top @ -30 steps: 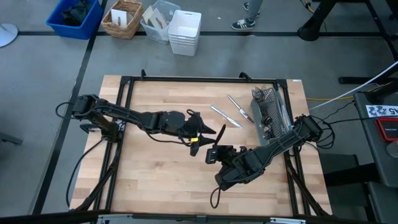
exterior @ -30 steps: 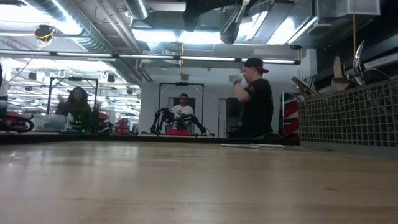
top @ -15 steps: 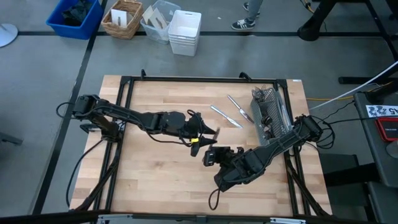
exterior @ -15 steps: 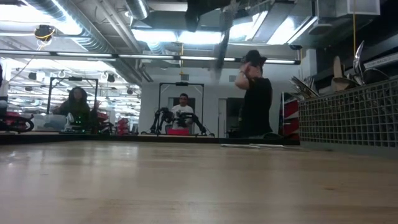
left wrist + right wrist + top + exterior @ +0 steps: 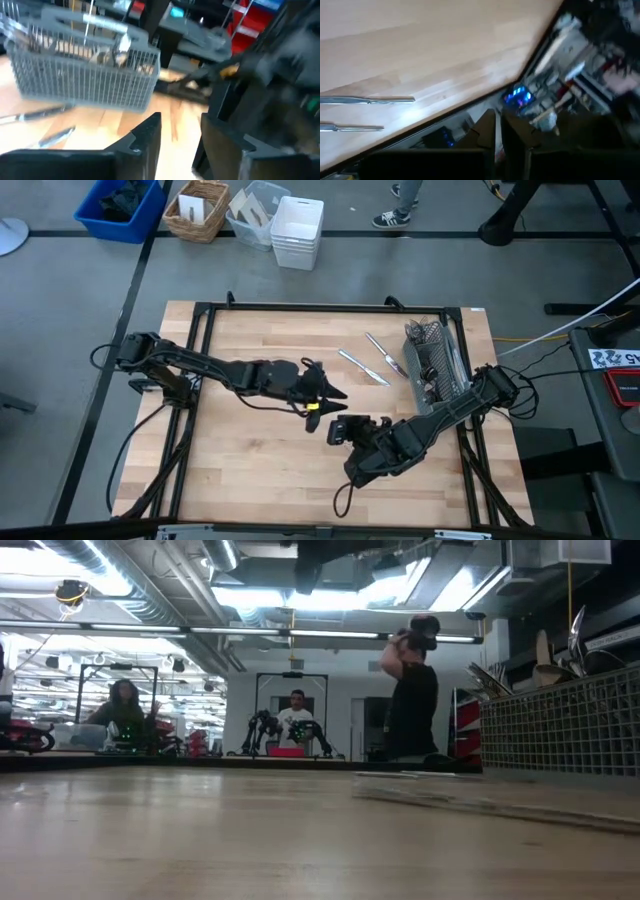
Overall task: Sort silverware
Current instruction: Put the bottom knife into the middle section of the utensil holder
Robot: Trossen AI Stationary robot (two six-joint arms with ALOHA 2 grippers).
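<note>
Reaching over the middle of the wooden desk (image 5: 250, 450), the left pincer (image 5: 337, 393) hangs in the air with its two dark fingers (image 5: 145, 135) parted and nothing between them. Just beside it, toward the desk's front, the right pincer (image 5: 340, 430) has its fingers (image 5: 487, 127) drawn nearly together, only a thin slit between them, and no object shows in that slit. Two pieces of silverware (image 5: 378, 360) lie loose on the bare wood near the far edge, well apart from both pincers; from above they look like table knives. The right wrist view catches two thin metal handles (image 5: 367, 100) flat on the boards, their working ends cut off at the frame edge. The rest of the silverware stands in the grey mesh caddy (image 5: 432, 365) at the desk's right side, partly covered by the right arm; handles poke above its rim in the low view (image 5: 560, 635), blurred. A streaked pale bar crosses the low view at desk level and cannot be made out. Beyond the desk a person (image 5: 410, 690) stands in the room.
</note>
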